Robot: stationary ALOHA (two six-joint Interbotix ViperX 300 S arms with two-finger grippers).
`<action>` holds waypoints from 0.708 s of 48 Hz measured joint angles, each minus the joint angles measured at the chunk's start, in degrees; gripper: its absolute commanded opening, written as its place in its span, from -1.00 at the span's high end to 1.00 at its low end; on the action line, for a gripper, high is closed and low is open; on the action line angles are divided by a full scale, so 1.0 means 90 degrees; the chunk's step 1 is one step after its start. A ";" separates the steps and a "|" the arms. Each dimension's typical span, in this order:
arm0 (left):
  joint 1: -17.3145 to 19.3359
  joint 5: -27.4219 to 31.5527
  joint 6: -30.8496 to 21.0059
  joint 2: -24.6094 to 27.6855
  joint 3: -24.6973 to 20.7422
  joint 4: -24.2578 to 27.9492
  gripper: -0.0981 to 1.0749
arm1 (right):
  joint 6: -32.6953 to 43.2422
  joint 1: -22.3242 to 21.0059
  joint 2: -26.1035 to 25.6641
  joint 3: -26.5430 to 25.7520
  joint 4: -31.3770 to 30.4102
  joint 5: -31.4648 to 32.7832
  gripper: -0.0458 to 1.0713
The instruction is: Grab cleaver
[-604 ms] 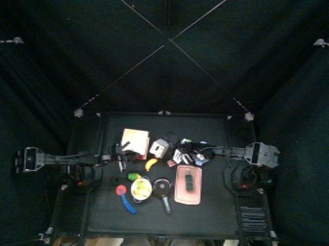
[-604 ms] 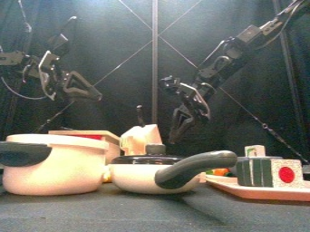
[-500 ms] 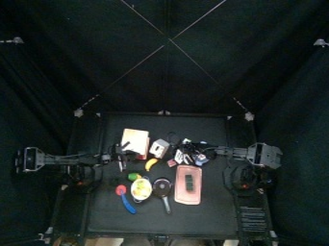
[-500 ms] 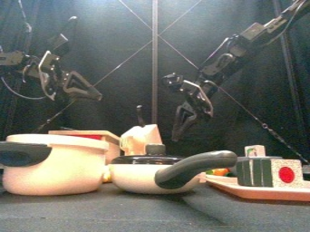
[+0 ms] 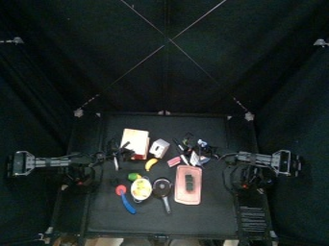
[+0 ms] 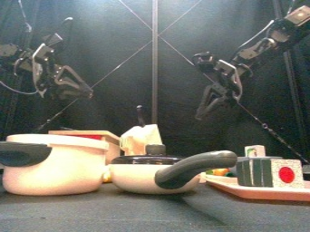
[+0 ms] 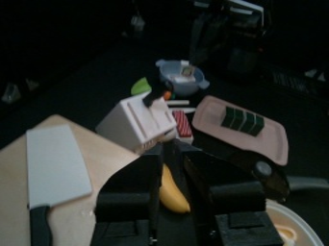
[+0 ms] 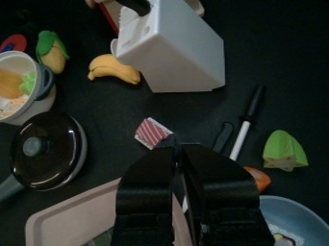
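A white rectangular cleaver [image 7: 58, 165] with a dark handle lies flat on a pale tan wooden cutting board [image 7: 100, 159]. In the top view this board [image 5: 134, 138] sits at the back left of the black tabletop [image 5: 103, 216]. A white angular knife block [image 7: 139, 120] stands just beside the board. The left end effector [image 7: 170, 165] hangs in the air at the tabletop's left side, well short of the cleaver. Its jaws are spread a little, and a yellow banana [image 7: 171, 192] shows through the gap. The right end effector [image 8: 180, 151] is raised over the middle right of the tabletop with its jaws pressed together, holding nothing. Below it lie a small red-and-white striped piece [image 8: 154, 132], a black-handled rod [image 8: 244, 115] and a green wedge [image 8: 286, 149]. The knife block [image 8: 180, 53] and banana [image 8: 113, 69] lie further off. In the front view both end effectors, left [image 6: 75, 91] and right [image 6: 209, 104], hover high above a cream open pot [image 6: 54, 165], a cream pan with a dark handle [image 6: 158, 172] and a long pink rounded tray [image 6: 260, 188].
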 measured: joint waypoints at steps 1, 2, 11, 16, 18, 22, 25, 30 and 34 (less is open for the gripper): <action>0.0068 0.0254 0.0000 -0.0059 -0.0039 0.0059 -0.56 | -0.0010 0.0000 -0.0020 0.0039 -0.0020 -0.0039 0.13; 0.0137 0.0439 0.0000 -0.0098 -0.0068 0.0107 -0.58 | 0.0000 0.0010 -0.0029 0.0068 -0.0039 -0.0078 0.13; 0.0732 0.1504 0.0010 -0.0176 -0.0273 0.0732 -0.74 | 0.0000 0.0000 -0.0039 0.0205 -0.0205 -0.0225 0.13; 0.1074 0.1641 0.0010 -0.0137 -0.0303 0.1191 -0.77 | 0.0000 0.0000 -0.0039 0.0273 -0.0264 -0.0234 0.13; 0.1191 0.1660 0.0000 -0.0127 -0.0303 0.1338 -0.77 | -0.0010 0.0000 -0.0039 0.0293 -0.0273 -0.0234 0.13; 0.1396 0.1670 -0.0020 -0.0107 -0.0293 0.1553 -0.76 | 0.0000 0.0000 -0.0039 0.0352 -0.0283 -0.0234 0.13; 0.1543 0.1670 -0.0020 -0.0107 -0.0254 0.1621 -0.76 | -0.0010 0.0000 -0.0039 0.0391 -0.0293 -0.0234 0.13; 0.1670 0.1670 -0.0020 -0.0107 -0.0156 0.1641 -0.76 | 0.0000 0.0000 -0.0039 0.0410 -0.0293 -0.0244 0.13; 0.1699 0.1660 -0.0020 -0.0107 -0.0059 0.1641 -0.76 | 0.0000 0.0000 -0.0039 0.0410 -0.0293 -0.0254 0.13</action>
